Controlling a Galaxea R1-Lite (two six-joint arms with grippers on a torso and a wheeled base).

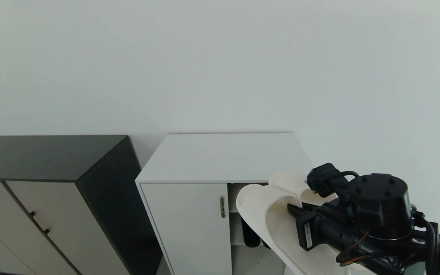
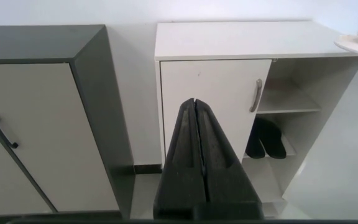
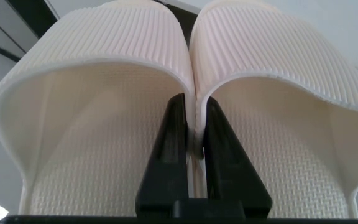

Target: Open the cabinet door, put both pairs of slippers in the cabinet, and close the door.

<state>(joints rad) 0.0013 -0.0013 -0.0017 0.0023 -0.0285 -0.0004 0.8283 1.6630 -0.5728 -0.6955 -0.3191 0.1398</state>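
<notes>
A white cabinet point(image 1: 224, 158) stands against the wall with its left door point(image 1: 185, 225) closed and its right compartment open. A black pair of slippers point(image 1: 250, 236) rests on a lower shelf inside, also seen as the black slippers point(image 2: 267, 138). My right gripper point(image 1: 294, 210) is shut on a cream pair of slippers point(image 1: 266, 214), held in front of the open compartment near the cabinet's top edge. Up close, the right gripper point(image 3: 195, 102) pinches the two inner walls of the cream slippers point(image 3: 92, 81) together. My left gripper point(image 2: 196, 102) is shut on nothing, well back from the closed door.
A dark-topped cabinet point(image 1: 52, 156) with pale doors and black handles stands just left of the white one. The closed door carries a metal handle point(image 1: 222, 206) at its right edge. A plain wall runs behind both.
</notes>
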